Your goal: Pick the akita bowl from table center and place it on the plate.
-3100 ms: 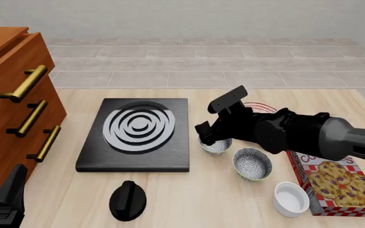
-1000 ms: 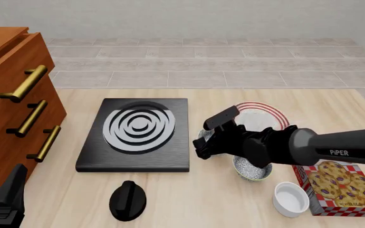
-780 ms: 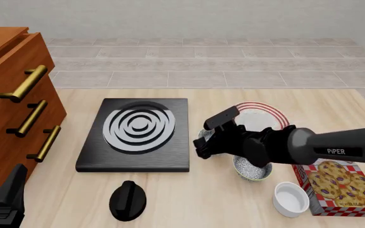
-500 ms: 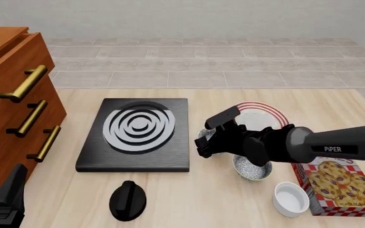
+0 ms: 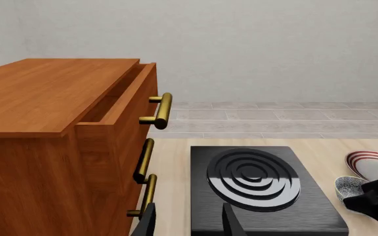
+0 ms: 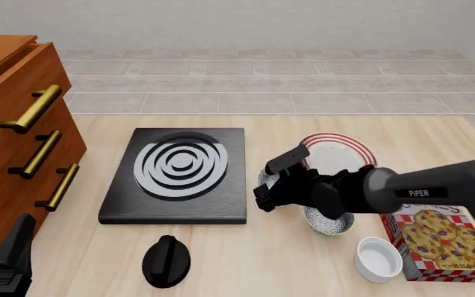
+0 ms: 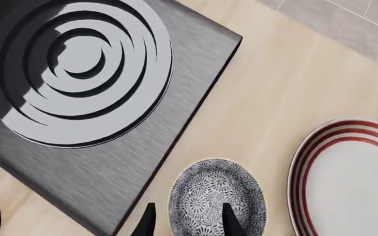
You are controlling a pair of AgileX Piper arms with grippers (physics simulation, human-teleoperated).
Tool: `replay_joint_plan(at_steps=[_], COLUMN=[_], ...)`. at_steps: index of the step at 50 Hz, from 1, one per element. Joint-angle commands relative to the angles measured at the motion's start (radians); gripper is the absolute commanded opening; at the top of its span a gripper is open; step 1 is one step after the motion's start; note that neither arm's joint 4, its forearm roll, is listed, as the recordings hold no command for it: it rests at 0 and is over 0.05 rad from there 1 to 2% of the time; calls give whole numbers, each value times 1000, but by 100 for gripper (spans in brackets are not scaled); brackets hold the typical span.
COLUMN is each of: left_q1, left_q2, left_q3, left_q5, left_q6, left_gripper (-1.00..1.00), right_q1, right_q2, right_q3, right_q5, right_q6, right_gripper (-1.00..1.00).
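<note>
the akita bowl (image 7: 216, 200) is sitting upright on the table (image 6: 221, 260), mouth facing up, nothing showing inside it but its own dark speckle pattern; being round, it is offering no long axis to name; in the front view it is lying between the black stove slab (image 6: 175, 175) and the plate (image 6: 336, 156), close beside both, and mostly hidden under the right gripper (image 6: 264, 197); the plate is lying flat just beyond and to the right of it, its white well holding nothing; the two are near each other but it is not clear whether their rims are touching; the wider speckled bowl (image 6: 328, 221) is standing upright nearer the camera, partly covered by the right arm, and what can be seen of it is holding nothing; the plain white bowl (image 6: 378, 259) is sitting nearer still, beside the cookie box (image 6: 440, 241), and is also holding nothing.

in the right wrist view the right gripper's fingers (image 7: 232, 222) are standing apart, one tip over the bowl's interior and the other outside its rim, straddling the wall on the stove side; whether they are pressing on it cannot be told.

the left gripper (image 5: 187, 222) is hanging with its fingers apart and nothing between them, low at the front view's left edge beside the wooden drawer cabinet (image 6: 10, 136); a black knob (image 6: 166, 260) is lying on the table in front of the stove slab.
</note>
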State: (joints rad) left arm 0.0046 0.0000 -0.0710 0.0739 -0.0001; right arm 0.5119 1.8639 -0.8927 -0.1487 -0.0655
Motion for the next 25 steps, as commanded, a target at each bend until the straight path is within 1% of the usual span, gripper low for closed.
replay_joint_plan(at_steps=[1,13,25], left_q1=[0,0,0], left_q2=[0,0,0], left_q3=[0,0,0], left_q5=[0,0,0], left_q6=[0,0,0], left_gripper=[100,100,100], right_q1=[-11,-21,-12], right_q2=[26,49,64], right_q3=[-21,-28,-18], right_q5=[14,5,-12], right_q6=[-8,-8,1], right_gripper=[100,100,100])
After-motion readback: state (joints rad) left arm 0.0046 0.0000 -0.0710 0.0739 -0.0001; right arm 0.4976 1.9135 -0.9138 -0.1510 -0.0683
